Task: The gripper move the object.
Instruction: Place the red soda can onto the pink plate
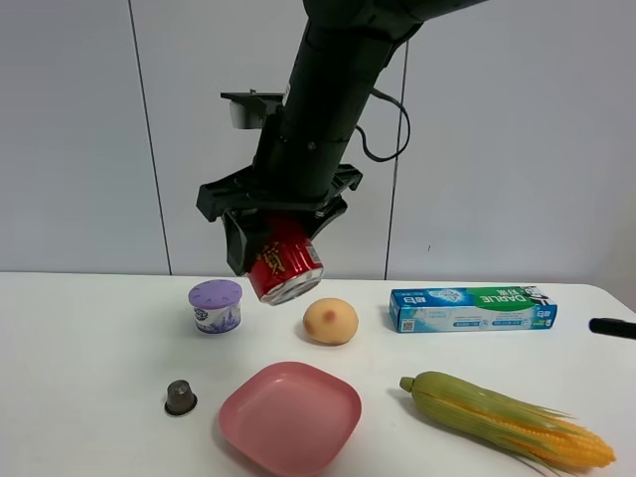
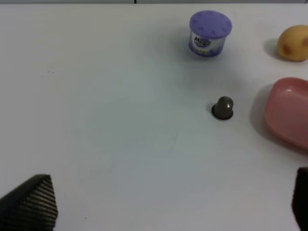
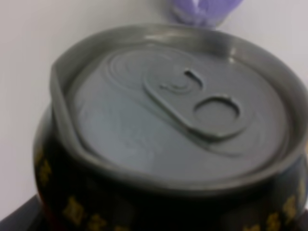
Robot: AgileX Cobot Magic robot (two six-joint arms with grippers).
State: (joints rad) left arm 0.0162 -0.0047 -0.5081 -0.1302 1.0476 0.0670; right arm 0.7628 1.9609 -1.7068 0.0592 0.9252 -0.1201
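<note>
The red can point(image 1: 288, 266) with yellow characters hangs tilted in the air, its silver end pointing down and forward. It is above the table between the lavender-lidded tub point(image 1: 216, 305) and the peach-coloured fruit point(image 1: 330, 321). My right gripper point(image 1: 273, 237), at the end of the bulky black arm, is shut on the can. In the right wrist view the can's silver top point(image 3: 178, 110) fills the frame, with the tub point(image 3: 204, 9) beyond it. My left gripper point(image 2: 163, 204) is open and empty, well above the table; one fingertip point(image 2: 29, 202) shows at a corner.
A pink plate point(image 1: 290, 415) lies at the front, a small dark capsule point(image 1: 180, 397) to its left. A corn cob point(image 1: 507, 420) lies front right, a toothpaste box point(image 1: 472, 308) behind it. A black tip point(image 1: 611, 328) pokes in at the right edge.
</note>
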